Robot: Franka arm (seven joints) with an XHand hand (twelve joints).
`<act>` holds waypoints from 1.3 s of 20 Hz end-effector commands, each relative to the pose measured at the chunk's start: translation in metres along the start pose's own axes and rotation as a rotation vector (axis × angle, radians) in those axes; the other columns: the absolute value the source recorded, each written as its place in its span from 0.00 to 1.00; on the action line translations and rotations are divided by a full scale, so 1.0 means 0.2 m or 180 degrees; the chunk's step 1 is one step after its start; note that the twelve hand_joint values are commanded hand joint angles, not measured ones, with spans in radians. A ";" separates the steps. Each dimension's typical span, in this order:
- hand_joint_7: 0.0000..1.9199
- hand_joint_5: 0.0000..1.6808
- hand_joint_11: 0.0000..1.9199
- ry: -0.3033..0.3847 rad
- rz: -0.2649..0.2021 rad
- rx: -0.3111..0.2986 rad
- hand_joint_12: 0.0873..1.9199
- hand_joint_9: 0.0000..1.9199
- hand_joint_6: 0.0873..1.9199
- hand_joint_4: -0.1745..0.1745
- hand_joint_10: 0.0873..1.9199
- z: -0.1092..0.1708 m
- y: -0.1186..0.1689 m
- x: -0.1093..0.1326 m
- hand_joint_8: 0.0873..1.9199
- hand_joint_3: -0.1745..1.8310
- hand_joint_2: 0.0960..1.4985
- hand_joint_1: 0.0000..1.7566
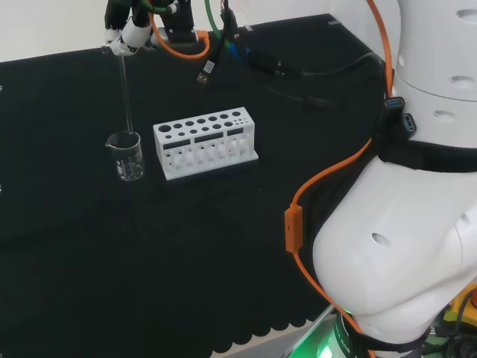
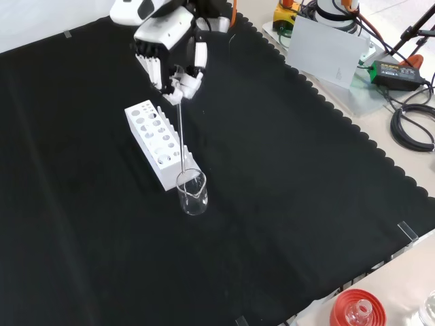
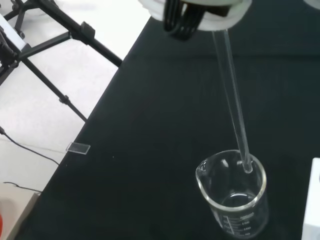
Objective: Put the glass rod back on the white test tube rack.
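Note:
The hand point(image 2: 170, 54) is curled round the upper end of a clear glass rod point(image 2: 181, 139) and holds it upright. The rod point(image 1: 126, 93) hangs down with its lower tip just inside the mouth of a small clear beaker point(image 1: 127, 155). In the wrist view the rod point(image 3: 232, 95) ends near the rim of the beaker point(image 3: 234, 200), above its bottom. The white test tube rack point(image 1: 205, 142) stands right beside the beaker, to its right in the head view. In the front view the rack point(image 2: 153, 142) lies just behind and left of the beaker point(image 2: 192, 192). The hand point(image 1: 123, 33) is above the beaker.
Cables and connectors point(image 1: 246, 56) hang above the cloth behind the rack in the head view. The arm's white links point(image 1: 417, 224) stand at that view's right. A red ribbed ring with a flask point(image 2: 357, 310) sits at the front view's bottom edge.

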State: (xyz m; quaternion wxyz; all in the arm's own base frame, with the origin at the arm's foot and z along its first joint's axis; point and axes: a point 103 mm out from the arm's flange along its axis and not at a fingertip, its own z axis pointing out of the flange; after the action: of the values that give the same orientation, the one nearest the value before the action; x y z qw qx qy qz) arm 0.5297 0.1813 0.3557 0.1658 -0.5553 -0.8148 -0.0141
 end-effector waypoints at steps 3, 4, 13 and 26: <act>0.63 0.63 0.84 -0.0038 0.0137 -0.0140 0.35 0.92 0.34 0.00 0.26 -0.18 -0.11 -0.06 0.51 0.34 0.50 0.74; 0.63 0.63 0.84 0.0015 0.0087 -0.0199 0.35 0.92 0.34 0.00 0.26 -0.19 -0.11 -0.06 0.51 0.34 0.50 0.74; 0.63 0.63 0.84 -0.0068 0.0257 -0.0149 0.35 0.92 0.34 0.00 0.26 -0.22 -0.16 -0.16 0.51 0.34 0.50 0.74; 0.63 0.63 0.84 0.0131 0.0455 -0.0244 0.35 0.92 0.34 0.00 0.26 -0.26 -0.33 -0.49 0.51 0.35 0.50 0.74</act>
State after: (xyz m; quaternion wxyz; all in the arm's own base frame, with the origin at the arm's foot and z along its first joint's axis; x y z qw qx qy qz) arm 0.5233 0.0751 0.4095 0.1395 -0.6130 -0.7760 -0.0519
